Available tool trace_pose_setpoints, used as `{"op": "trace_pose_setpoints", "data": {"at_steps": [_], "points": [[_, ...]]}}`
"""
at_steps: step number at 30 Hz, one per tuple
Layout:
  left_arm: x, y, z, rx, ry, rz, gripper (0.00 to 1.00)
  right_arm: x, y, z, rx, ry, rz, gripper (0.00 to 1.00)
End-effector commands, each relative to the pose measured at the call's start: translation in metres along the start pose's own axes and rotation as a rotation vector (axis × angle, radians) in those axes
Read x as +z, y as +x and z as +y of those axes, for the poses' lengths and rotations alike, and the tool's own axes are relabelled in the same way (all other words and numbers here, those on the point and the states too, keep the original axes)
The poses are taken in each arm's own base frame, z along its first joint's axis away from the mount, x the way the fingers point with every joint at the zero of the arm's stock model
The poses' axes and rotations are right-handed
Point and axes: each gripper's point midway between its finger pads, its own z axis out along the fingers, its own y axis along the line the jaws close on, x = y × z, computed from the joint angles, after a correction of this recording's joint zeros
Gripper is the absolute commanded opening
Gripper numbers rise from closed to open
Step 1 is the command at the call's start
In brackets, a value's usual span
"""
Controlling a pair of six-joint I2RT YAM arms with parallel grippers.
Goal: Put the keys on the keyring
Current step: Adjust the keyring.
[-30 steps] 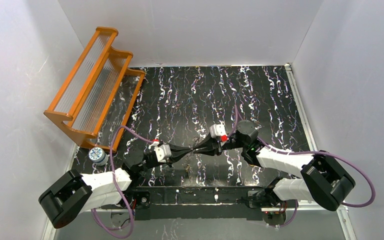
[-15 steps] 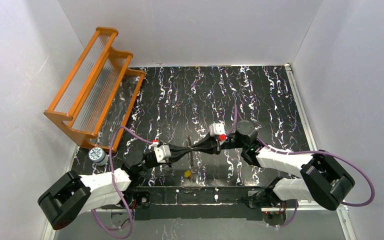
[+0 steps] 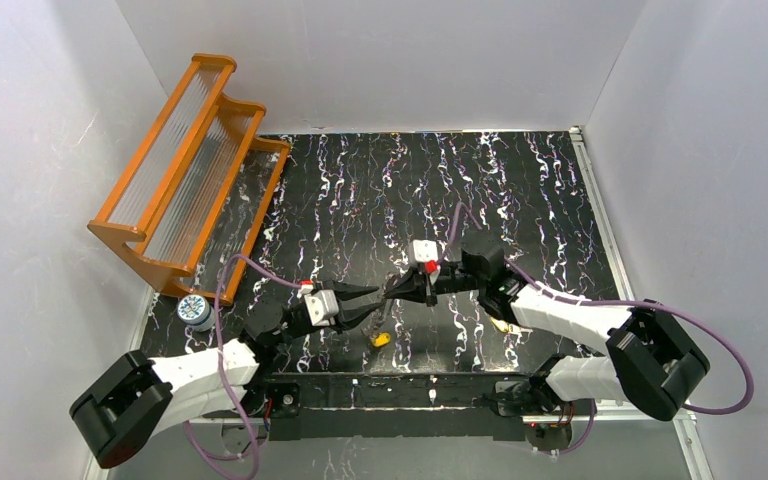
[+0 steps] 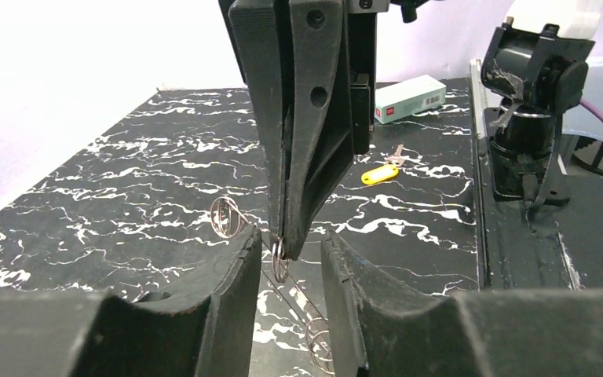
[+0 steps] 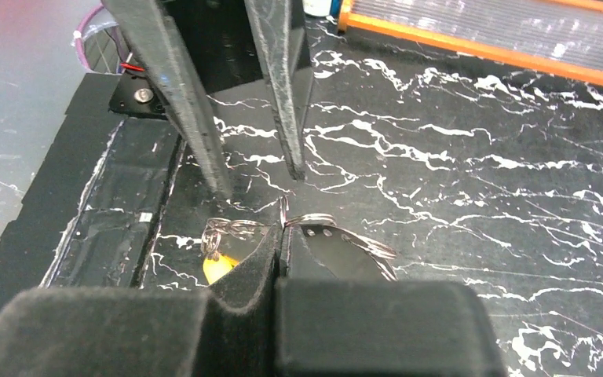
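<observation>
My right gripper [image 5: 281, 232] is shut on the keyring [image 5: 345, 236], a thin wire loop with small rings that sticks out on both sides of its tips. One key [image 5: 217, 269], yellow-headed, sits under a small ring at the loop's left end; from above this key [image 3: 381, 339] lies below the gripper tips. My left gripper [image 4: 289, 243] stands open, its fingers either side of the right gripper [image 4: 284, 228] and not touching the keyring [image 4: 277, 253]. A second key [image 4: 379, 174] lies loose on the table beside the right arm.
An orange slatted rack [image 3: 185, 165] leans at the back left. A small round blue-and-white container [image 3: 195, 310] stands by the left arm. A white box [image 4: 410, 98] lies beyond the loose key. White walls close in three sides.
The left gripper has opened. The right gripper has closed on the keyring, and the yellow key now shows below the tips.
</observation>
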Motion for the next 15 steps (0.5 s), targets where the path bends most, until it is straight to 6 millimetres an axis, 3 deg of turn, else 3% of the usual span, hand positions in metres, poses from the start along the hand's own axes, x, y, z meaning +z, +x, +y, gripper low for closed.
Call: {"op": "trace_pose_setpoints", "data": {"at_steps": [1, 10, 15], "points": [[-0.002, 0.003, 0.011, 0.024, -0.058, 0.038, 0.34, -0.003, 0.001, -0.011, -0.002, 0.015, 0.127, 0.01], [0.000, 0.037, 0.018, 0.051, -0.040, 0.260, 0.34, -0.013, 0.031, -0.021, 0.095, 0.021, 0.375, 0.01], [0.003, 0.047, 0.021, 0.039, -0.043, 0.300, 0.32, -0.007, 0.038, -0.026, 0.113, -0.015, 0.411, 0.01]]}}
